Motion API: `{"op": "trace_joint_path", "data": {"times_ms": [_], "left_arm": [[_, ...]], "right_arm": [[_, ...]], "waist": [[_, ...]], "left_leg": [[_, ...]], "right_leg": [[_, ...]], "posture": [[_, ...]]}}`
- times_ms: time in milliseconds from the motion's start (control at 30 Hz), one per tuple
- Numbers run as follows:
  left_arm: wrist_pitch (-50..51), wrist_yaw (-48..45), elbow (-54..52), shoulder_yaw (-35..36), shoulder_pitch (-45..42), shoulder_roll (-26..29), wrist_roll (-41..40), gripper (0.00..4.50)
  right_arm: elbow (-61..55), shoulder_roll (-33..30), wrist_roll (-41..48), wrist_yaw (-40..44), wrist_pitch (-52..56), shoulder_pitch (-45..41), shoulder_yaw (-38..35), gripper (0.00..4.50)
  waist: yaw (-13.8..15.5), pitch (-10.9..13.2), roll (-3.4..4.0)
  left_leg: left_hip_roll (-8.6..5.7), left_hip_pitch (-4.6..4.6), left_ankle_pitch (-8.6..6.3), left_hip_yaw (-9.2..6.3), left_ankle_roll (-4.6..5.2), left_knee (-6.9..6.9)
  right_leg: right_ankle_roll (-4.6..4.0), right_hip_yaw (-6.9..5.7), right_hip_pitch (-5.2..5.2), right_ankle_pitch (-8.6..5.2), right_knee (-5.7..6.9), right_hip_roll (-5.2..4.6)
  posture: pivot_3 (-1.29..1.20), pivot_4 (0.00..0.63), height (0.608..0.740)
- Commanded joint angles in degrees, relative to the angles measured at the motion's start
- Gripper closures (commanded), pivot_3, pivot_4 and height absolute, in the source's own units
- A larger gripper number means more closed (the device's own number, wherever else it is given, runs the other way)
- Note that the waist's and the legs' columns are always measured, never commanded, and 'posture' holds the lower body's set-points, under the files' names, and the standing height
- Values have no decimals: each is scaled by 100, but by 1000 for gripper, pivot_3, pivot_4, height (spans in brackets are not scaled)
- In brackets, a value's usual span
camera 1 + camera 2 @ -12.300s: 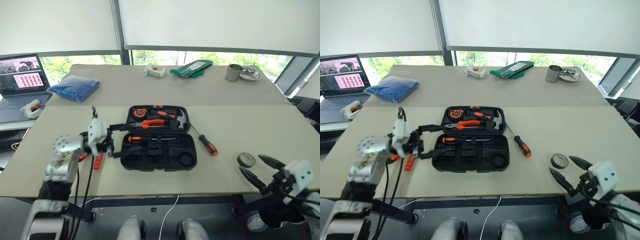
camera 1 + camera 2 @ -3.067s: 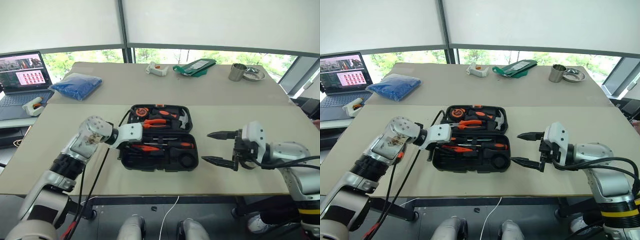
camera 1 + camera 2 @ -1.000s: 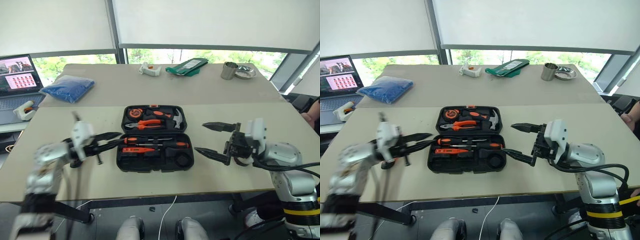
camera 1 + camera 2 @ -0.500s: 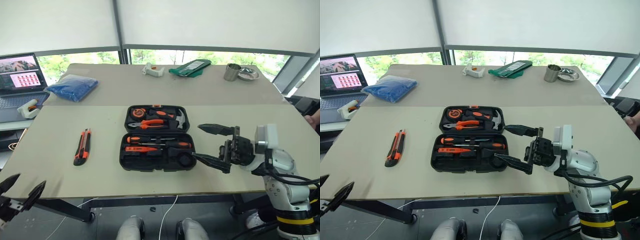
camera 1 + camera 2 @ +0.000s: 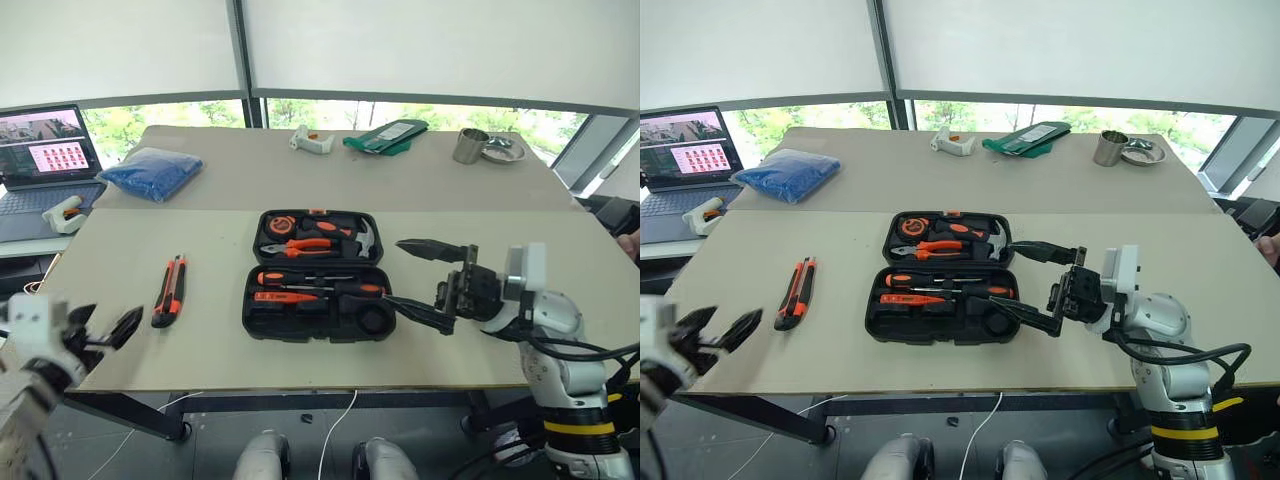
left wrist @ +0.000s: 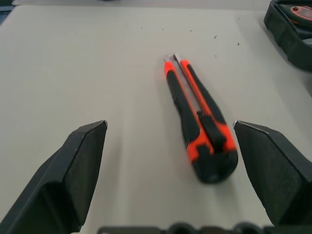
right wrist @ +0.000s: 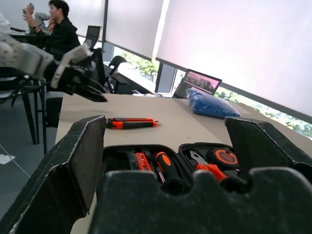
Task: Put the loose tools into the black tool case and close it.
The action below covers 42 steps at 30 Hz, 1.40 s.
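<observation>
Utility knife (image 5: 168,291) on table, left gripper (image 5: 104,332) open nearby

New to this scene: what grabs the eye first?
The open black tool case at mid-table, its recesses packed with orange-handled tools. Next, the lone orange-and-black utility knife lying on the bare table to the case's left, with the left gripper, jaws open, near the table's front edge just short of it. The right gripper, also open, hangs at the case's right end.
</observation>
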Motion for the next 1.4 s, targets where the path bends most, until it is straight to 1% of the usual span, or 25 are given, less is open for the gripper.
{"op": "trace_joint_path", "data": {"times_ms": [33,100,167,233,333,400,433,567,633,667,700,767,800,833,867,900,933,967,1000,1033,1067,1133,1233,1333,1400], "left_arm": [[726,735,26,-561,-829,-73,195,47],[890,1026,172,-823,-1249,-217,378,47],[752,1237,508,-1120,-1575,-341,716,47],[740,1280,786,-1318,-1789,-420,883,47],[1014,1499,1138,-1448,-2048,-536,1063,47],[1101,1699,1242,-1342,-2131,-645,1148,553],[1136,1709,1231,-1321,-2129,-693,1149,646],[1194,1489,1254,-1440,-2062,-738,1131,2213],[994,1335,1297,-1450,-2080,-679,1176,2853],[904,1276,1310,-1442,-2096,-661,1201,2840],[589,1106,1285,-1424,-2141,-651,1205,2840],[356,622,1207,-1156,-2406,-687,786,2840],[197,122,1115,-1139,-2566,-580,534,2840],[45,-530,988,-1246,-2696,-346,339,2840],[-87,-987,930,-1354,-2782,-170,249,2840],[-141,-1583,849,-1610,-2899,127,196,2840],[-168,-1950,831,-1787,-2984,316,180,2840],[-558,-2923,613,-2395,-2933,857,419,2840],[-862,-3626,460,-2832,-2888,1246,600,2840],[-1174,-4157,374,-3300,-2983,1466,806,2840],[-1365,-4476,364,-3617,-3131,1508,891,2840],[-1712,-4761,530,-4108,-3499,1306,1085,2840],[-2241,-4977,1005,-4716,-3876,1032,1677,2840],[-2620,-4965,1536,-5132,-4203,719,2207,2840],[-2753,-4988,1773,-5295,-4341,574,2427,2840]], "right_arm": [[-75,-47,-33,67,-86,-120,27,0],[-60,-51,-56,73,-83,-153,59,0],[-46,-38,-70,44,-69,-202,76,0],[-31,-27,-76,27,-60,-238,79,0],[-32,-16,-74,11,-47,-264,98,0],[-63,-24,-66,14,-47,-260,107,0],[-78,-23,-57,-16,-44,-255,89,0],[-75,-16,-47,-98,-70,-243,48,0],[-78,-24,-45,-107,-89,-236,45,0],[-75,-25,-47,-113,-94,-239,46,0],[-76,-29,-50,-120,-97,-242,42,0],[-87,-61,-55,-132,-82,-252,24,0],[-90,-104,-49,-120,-63,-260,-1,0],[-110,-175,-23,-103,-14,-262,-45,0],[-109,-225,-6,-91,19,-278,-70,0],[-109,-332,35,-55,92,-288,-122,0],[-92,-405,62,-31,137,-306,-150,0],[-78,-553,95,52,200,-279,-194,0],[-73,-658,120,111,242,-255,-223,0],[-55,-808,94,246,237,-182,-246,0],[-34,-935,58,358,227,-119,-255,0],[-35,-1121,19,482,227,24,-288,0],[-153,-1243,44,433,307,190,-374,0],[-353,-1332,62,321,384,467,-511,0],[-503,-1364,62,244,419,671,-595,0]], "waist": [[-20,1,-1],[-22,1,-2],[-36,1,-2],[-57,1,-2],[-79,2,-3],[-75,2,-3],[-75,2,-3],[-76,1,-3],[-76,1,-3],[-76,1,-2],[-76,1,-3],[-57,2,-3],[-45,4,-7],[-19,8,-13],[-3,12,-20],[2,16,-26],[3,17,-28],[1,16,-26],[-5,16,-26],[-10,12,-16],[-11,7,-1],[11,2,22],[57,10,8],[59,11,7],[68,11,7]], "left_leg": [[0,0,0,1,1,0],[0,-1,3,-2,-1,0],[1,1,4,-1,-3,0],[1,2,5,-2,-6,0],[2,2,6,-2,-6,0],[2,2,7,-4,-6,0],[2,2,7,-4,-6,0],[1,3,7,-6,-7,0],[1,4,6,-5,-8,0],[1,4,6,-5,-8,0],[1,4,6,-5,-8,0],[0,4,6,-5,-8,0],[0,3,6,-5,-9,0],[1,2,7,-5,-10,0],[0,-7,8,-7,-14,0],[1,-10,10,-7,-16,0],[1,-12,10,-5,-17,0],[0,-15,10,-3,-17,0],[-4,-14,9,0,-16,0],[-4,-16,9,3,-16,-1],[-6,-9,7,11,-12,-7],[-15,-7,0,22,-2,-9],[-7,-13,4,24,0,-6],[-5,-12,33,23,37,-5],[-5,-12,34,17,38,-4]], "right_leg": [[2,1,0,1,0,2],[2,0,3,1,1,12],[3,1,8,1,1,14],[2,0,7,1,3,15],[2,1,7,1,3,18],[2,-1,7,1,4,17],[2,-1,8,1,4,17],[2,1,9,1,4,15],[2,1,9,1,4,15],[2,1,10,1,4,14],[1,1,9,1,4,14],[1,-1,9,2,4,13],[1,-2,9,2,3,13],[0,-3,8,2,3,12],[-3,-8,4,4,1,11],[-4,-9,0,4,2,11],[-8,-8,-2,5,0,11],[-12,-7,-4,3,-3,11],[-15,-3,-5,1,-3,5],[-16,-4,-6,0,-8,6],[-16,1,-5,0,-12,2],[-11,7,-4,-5,-15,-5],[2,5,-3,-9,-8,14],[4,6,-6,-7,2,19],[4,8,-7,-7,2,20]], "posture": [[0,150,740],[0,150,740],[0,150,740],[0,150,740],[0,150,740],[0,150,740],[0,150,740],[0,150,740],[0,150,740],[0,150,740],[0,150,740],[0,150,740],[0,150,740],[0,150,740],[0,150,740],[0,150,740],[0,150,740],[0,150,740],[0,150,740],[0,150,740],[0,150,740],[0,150,740],[0,150,740],[0,150,740],[0,150,740]]}}
